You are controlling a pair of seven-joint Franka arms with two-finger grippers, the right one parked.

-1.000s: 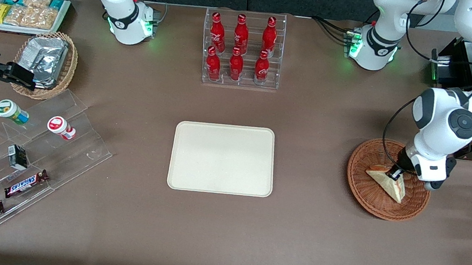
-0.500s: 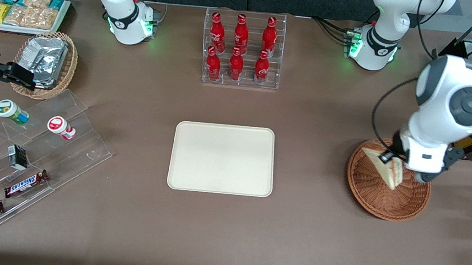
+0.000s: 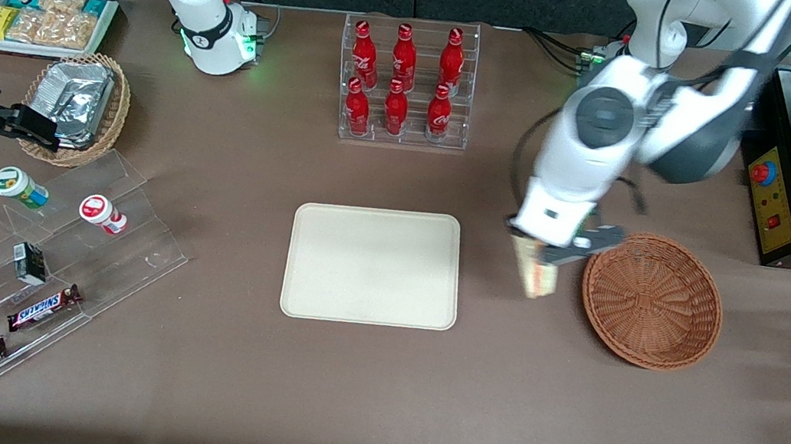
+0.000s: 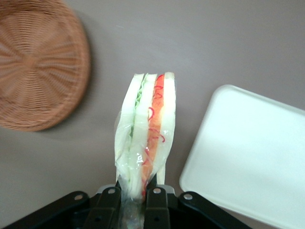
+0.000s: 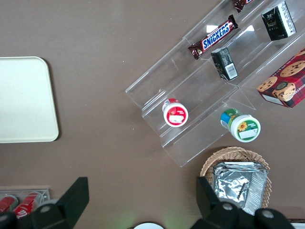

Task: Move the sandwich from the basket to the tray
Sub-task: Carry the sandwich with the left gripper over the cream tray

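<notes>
In the front view, the gripper point(image 3: 544, 252) is largely covered by the working arm's white wrist, and its fingers are blurred; only dark finger parts are seen at the wrist's lower edge. The sandwich point(image 3: 537, 274) is partly hidden under that wrist, so only its lower end is made out, hanging below the gripper. It is held above the bare desk point(image 3: 372, 389), between the tray point(image 3: 374, 265) and the basket point(image 3: 651, 301), just beside the basket's rim and apart from the tray. Nothing is seen lying in the basket or on the tray.

In the left wrist view, the gripper point(image 4: 137, 198) is cut off by the picture's edge, and only the black fingers point(image 4: 110, 200) are shown. The sandwich point(image 4: 145, 131) is clamped between them at its one end, with its cut edge facing the camera, so that the green and red filling is seen between the pale bread layers inside a clear wrap. The basket point(image 4: 40, 67) and the tray point(image 4: 252, 157) are both cut off by the frame, with the sandwich over the desk point(image 4: 190, 43) between them.

In the right wrist view, only a part of the tray point(image 5: 24, 100) is shown; the sandwich and the basket are out of frame.
</notes>
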